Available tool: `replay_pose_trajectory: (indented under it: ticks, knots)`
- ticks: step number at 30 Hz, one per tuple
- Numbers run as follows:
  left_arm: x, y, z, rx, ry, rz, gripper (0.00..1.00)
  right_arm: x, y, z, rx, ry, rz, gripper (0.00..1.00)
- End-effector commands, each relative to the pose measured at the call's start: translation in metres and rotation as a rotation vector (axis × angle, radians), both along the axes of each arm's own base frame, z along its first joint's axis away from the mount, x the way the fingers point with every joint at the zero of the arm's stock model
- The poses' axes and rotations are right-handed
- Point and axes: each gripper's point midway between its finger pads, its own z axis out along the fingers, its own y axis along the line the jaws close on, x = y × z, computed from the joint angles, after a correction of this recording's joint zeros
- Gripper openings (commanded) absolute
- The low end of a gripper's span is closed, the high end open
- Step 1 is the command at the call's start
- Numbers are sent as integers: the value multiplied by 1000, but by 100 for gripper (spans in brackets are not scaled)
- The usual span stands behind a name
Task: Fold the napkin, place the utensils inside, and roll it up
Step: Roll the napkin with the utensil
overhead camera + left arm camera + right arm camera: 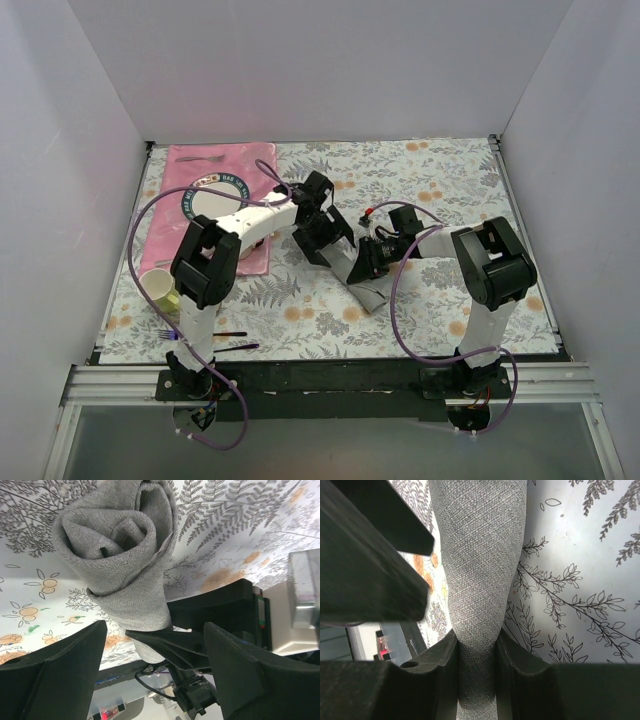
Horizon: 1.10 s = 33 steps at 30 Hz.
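Right claw pinches the rolled napkin (grey); left claw gapes wide.

I count one grey napkin, one pink placemat at upper left bearing one round plate, one cup at left, one purple fork, and perhaps two thin dark utensils at lower left; they're too small to be sure.
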Motion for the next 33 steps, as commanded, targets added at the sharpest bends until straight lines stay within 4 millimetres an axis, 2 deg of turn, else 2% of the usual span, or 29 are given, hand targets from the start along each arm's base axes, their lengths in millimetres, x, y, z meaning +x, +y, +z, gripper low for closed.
replay_pose_trajectory:
  ticks: [1, 6, 11, 16, 20, 23, 26, 27, 29, 30, 31, 32, 33]
  knots:
    - [-11, -9, 1, 22, 19, -35, 79, -6, -5, -13, -43, 63, -15, 35]
    - [-17, -3, -12, 74, 51, -31, 79, -2, -6, -13, -47, 62, -22, 38]
    - [-10, -2, -23, 103, 30, -37, 75, 1, -6, -9, -56, 49, -24, 43]
    - [-2, -8, -34, 98, 22, -30, 66, 3, -6, -5, -60, 35, -26, 47]
    - [0, -3, -44, 140, 20, -42, 53, 3, -8, -2, -77, 25, -22, 50]
    - [-3, -1, -44, 142, 18, -46, 50, 7, -15, 7, -135, -11, -16, 55]
    - [-6, -1, -41, 130, 17, -48, 49, 16, -26, 24, -252, -131, -16, 64]
    - [-6, -1, -41, 127, 17, -48, 47, 25, -33, 32, -308, -211, -34, 66]
    - [-7, -3, -39, 112, 24, -53, 46, 25, -34, 42, -373, -279, -36, 69]
    - [-7, -5, -38, 105, 26, -55, 44, 34, -41, 51, -441, -368, -73, 71]
    - [-7, -6, -37, 99, 24, -56, 44, 36, -41, 53, -473, -425, -80, 75]
    - [-7, -7, -36, 93, 30, -56, 43, 29, -31, 56, -495, -483, -56, 77]
    - [-7, -8, -34, 85, 29, -56, 43, 35, -36, 63, -557, -566, -98, 78]
